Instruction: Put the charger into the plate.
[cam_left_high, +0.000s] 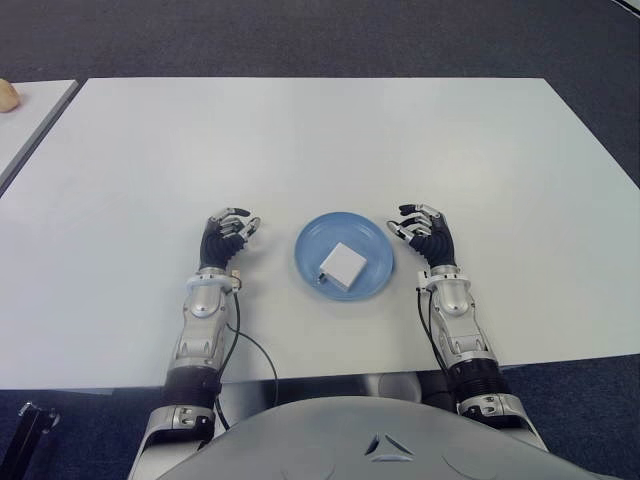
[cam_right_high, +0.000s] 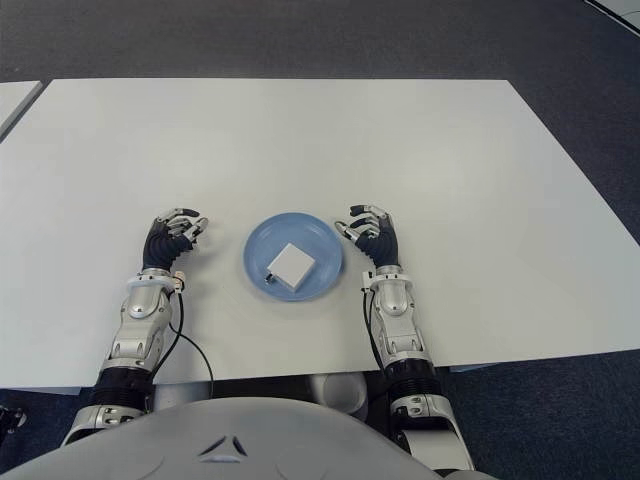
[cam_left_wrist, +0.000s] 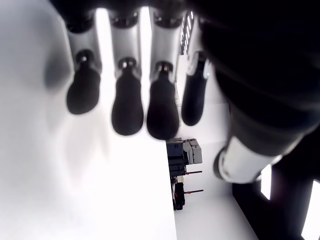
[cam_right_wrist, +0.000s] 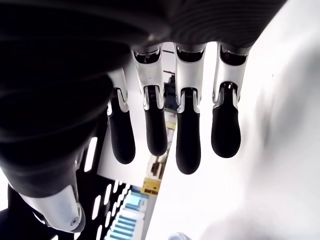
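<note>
Lying in the plate (cam_left_high: 372, 240), the charger (cam_left_high: 342, 265) escapes both wrist views; each robot hand relaxed, empty.

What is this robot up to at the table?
Nothing is being handled right now. A white charger lies inside a blue plate on the white table, so the job of putting it there looks done. The left hand shows to the plate's left and the right hand to its right, both empty with fingers relaxed.

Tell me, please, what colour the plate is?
Light blue plate, clearest in the left eye view.
</note>
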